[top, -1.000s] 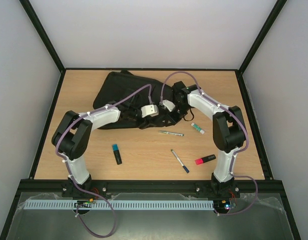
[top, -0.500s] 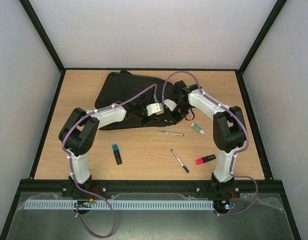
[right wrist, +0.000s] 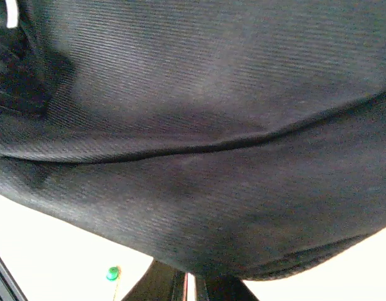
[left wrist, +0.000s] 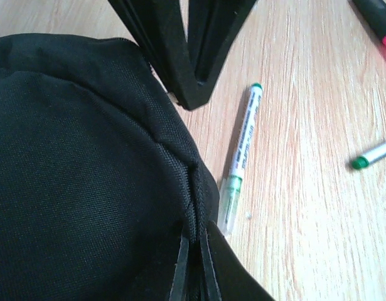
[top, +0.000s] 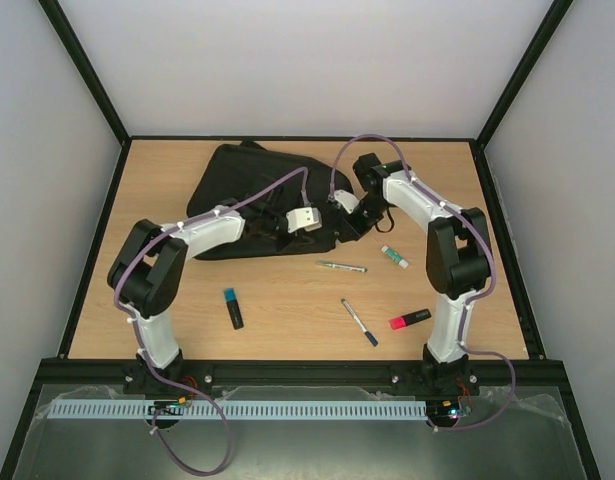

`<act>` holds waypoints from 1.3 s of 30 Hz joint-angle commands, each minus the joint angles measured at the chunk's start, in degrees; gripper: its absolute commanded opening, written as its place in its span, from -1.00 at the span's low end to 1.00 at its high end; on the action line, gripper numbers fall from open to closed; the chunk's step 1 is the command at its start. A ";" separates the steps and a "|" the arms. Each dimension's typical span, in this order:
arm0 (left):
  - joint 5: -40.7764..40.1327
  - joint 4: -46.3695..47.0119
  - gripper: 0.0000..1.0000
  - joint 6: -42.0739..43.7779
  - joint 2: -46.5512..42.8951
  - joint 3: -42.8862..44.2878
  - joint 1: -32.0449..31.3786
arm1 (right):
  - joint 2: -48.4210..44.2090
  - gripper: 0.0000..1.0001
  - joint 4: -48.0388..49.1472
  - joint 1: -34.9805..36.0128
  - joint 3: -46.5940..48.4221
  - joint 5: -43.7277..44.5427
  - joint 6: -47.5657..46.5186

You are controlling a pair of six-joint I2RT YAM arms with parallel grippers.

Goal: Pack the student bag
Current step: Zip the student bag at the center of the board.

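The student bag (top: 252, 190), a large black backpack, lies at the back of the table. My left gripper (top: 325, 232) is shut on a seam at the bag's right edge; in the left wrist view its jaws (left wrist: 194, 266) pinch the black fabric (left wrist: 80, 175). My right gripper (top: 357, 220) is at the same end of the bag a little farther right. Its dark fingers (left wrist: 189, 56) meet the bag's rim in the left wrist view. Black cloth (right wrist: 199, 125) fills the right wrist view, and the jaws (right wrist: 194, 285) are just beyond its lower edge.
A white marker with a green cap (top: 394, 257) (left wrist: 240, 157) lies just off the bag's right edge. A silver pen (top: 341, 267), a blue highlighter (top: 233, 307), a dark pen (top: 359, 322) and a pink highlighter (top: 410, 319) lie on the near half of the table.
My left gripper stayed at the bag's edge. The right arm shifted back and right.
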 commanded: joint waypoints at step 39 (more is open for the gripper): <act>2.78 -23.79 0.37 10.37 -15.59 -1.89 14.58 | 9.38 -0.98 1.44 17.01 14.42 -6.97 6.78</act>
